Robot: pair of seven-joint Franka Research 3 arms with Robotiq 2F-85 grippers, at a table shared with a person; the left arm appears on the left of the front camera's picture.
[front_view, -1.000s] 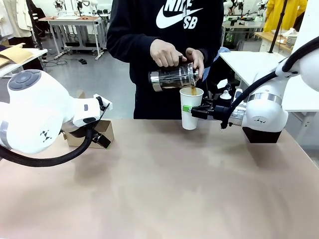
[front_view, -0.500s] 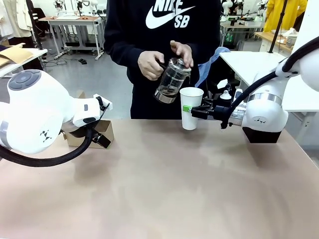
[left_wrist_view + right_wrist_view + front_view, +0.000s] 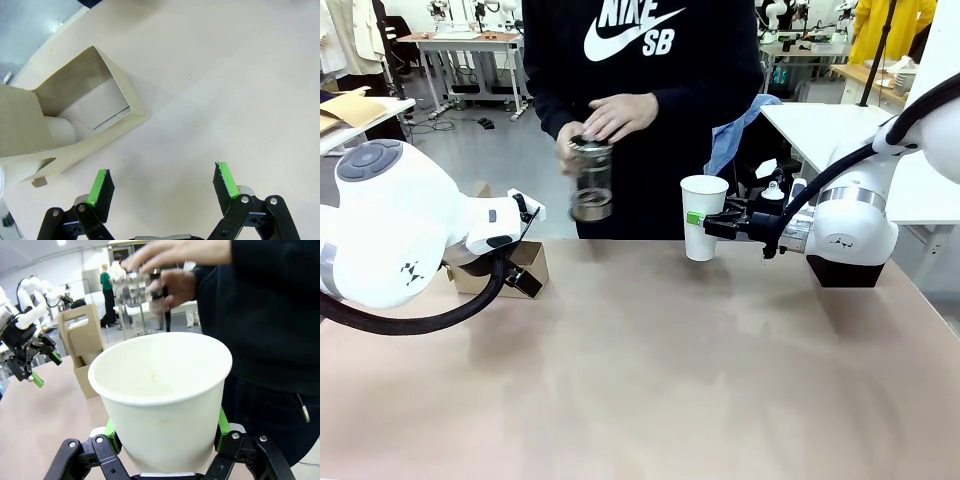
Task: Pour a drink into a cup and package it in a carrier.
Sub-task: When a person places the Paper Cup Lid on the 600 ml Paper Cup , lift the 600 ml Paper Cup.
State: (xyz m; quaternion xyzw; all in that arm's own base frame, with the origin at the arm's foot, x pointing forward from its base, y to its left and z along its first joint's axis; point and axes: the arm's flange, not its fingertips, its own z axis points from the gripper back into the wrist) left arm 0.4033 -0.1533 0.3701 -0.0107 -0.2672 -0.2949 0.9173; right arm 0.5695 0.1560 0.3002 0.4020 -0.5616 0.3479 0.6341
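Right end effector clamped on tall lidless white paper cup at pale desk's far edge, left end effector spread empty beside brown cardboard carrier; risk: the open cup slops or buckles if swung across too sharply.

The front camera looks from the robot's side across the table at the person opposite. The left wrist camera looks steeply down past the left gripper, close over the table, with the carrier ahead-left. The right wrist camera looks level, tight behind the cup, sharing carrier and person with the front view.
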